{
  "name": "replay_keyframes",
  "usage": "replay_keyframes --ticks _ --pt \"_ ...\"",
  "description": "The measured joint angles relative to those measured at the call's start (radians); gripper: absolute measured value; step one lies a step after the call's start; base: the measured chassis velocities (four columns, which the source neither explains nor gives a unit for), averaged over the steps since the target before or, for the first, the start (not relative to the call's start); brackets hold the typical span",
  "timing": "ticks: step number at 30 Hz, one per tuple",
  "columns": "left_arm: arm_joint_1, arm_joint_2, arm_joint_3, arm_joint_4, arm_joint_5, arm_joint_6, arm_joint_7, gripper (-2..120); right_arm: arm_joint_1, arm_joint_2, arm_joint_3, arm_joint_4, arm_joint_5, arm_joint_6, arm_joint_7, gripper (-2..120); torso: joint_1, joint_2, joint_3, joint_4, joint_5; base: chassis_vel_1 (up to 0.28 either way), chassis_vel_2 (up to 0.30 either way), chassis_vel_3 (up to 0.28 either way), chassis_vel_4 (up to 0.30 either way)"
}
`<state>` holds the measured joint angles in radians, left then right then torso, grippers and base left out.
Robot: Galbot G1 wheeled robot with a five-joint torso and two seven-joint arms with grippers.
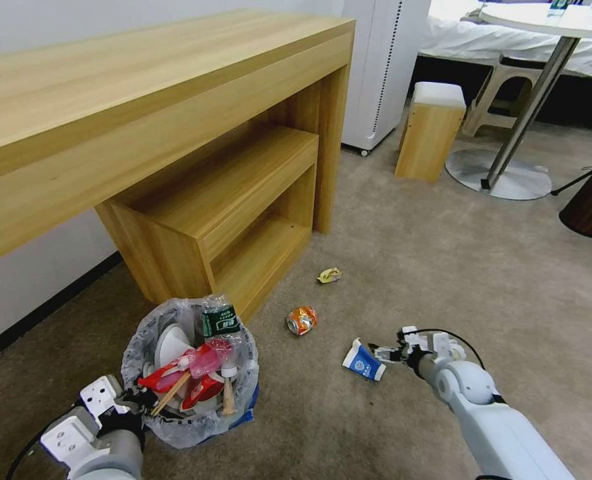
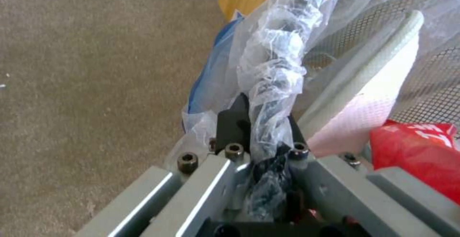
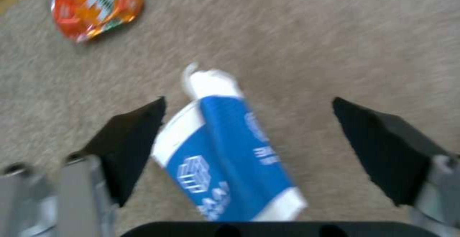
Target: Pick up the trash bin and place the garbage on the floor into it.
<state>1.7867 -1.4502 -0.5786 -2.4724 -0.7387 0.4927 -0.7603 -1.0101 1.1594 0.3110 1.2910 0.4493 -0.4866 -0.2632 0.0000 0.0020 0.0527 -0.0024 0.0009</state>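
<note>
So the biggest thing in the room is the wooden desk (image 1: 156, 113) with its low shelf unit (image 1: 236, 213) tucked under it, and everything is happening on the tan carpet (image 1: 443, 267) in front of that.

The trash bin (image 1: 191, 373) sits just beside the shelf unit, near the robot's left side. It's a small blue one with a crinkly clear bag (image 2: 273, 68) over the rim, and it's already stuffed: a bottle, red wrappers, a white slipper and a stick poking up. The left gripper (image 1: 139, 400) is clamped tight on the rim, pinching the bunched bag along with it.

The right gripper (image 3: 249, 147) is down low over the carpet with its fingers spread wide, the blue-and-white paper cup (image 1: 364, 361) lying below them and not touching either finger yet. It isn't squeezed yet. A crushed orange can (image 1: 301, 320) lies nearby, and a yellow wrapper (image 1: 329, 275) is farther off toward the desk.

What could go wrong, imo:
- The cup is flat and flimsy, so closing could just shove it along the carpet or catch only a corner.
- The left grip looks like mostly plastic, so the bag could slip or tear if the bin tips.
- The bin is heaped, so anything dropped on top could bounce back out.
</note>
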Motion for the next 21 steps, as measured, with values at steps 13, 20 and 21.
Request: replay_keyframes --ticks 13,20,21 --pt "-0.017 0.008 -0.002 0.015 -0.008 0.0 0.001 1 0.066 0.06 -0.043 -0.14 -0.09 -0.001 -0.03 39 0.0 0.0 0.0 -0.0001 -0.0003 0.0 0.0 0.0 0.0" --pt "-0.022 0.008 0.002 0.023 -0.008 0.001 0.002 1 0.059 0.058 -0.04 -0.145 -0.102 0.017 -0.033 17 0.0 0.0 0.0 0.0 -0.0002 0.0 0.0 0.0 0.0" --pt "-0.023 0.008 0.003 0.024 -0.008 0.001 0.002 1 0.054 0.055 -0.039 -0.136 -0.099 0.023 -0.03 11 0.0 0.0 0.0 -0.0001 -0.0002 0.0 0.0 0.0 0.0"
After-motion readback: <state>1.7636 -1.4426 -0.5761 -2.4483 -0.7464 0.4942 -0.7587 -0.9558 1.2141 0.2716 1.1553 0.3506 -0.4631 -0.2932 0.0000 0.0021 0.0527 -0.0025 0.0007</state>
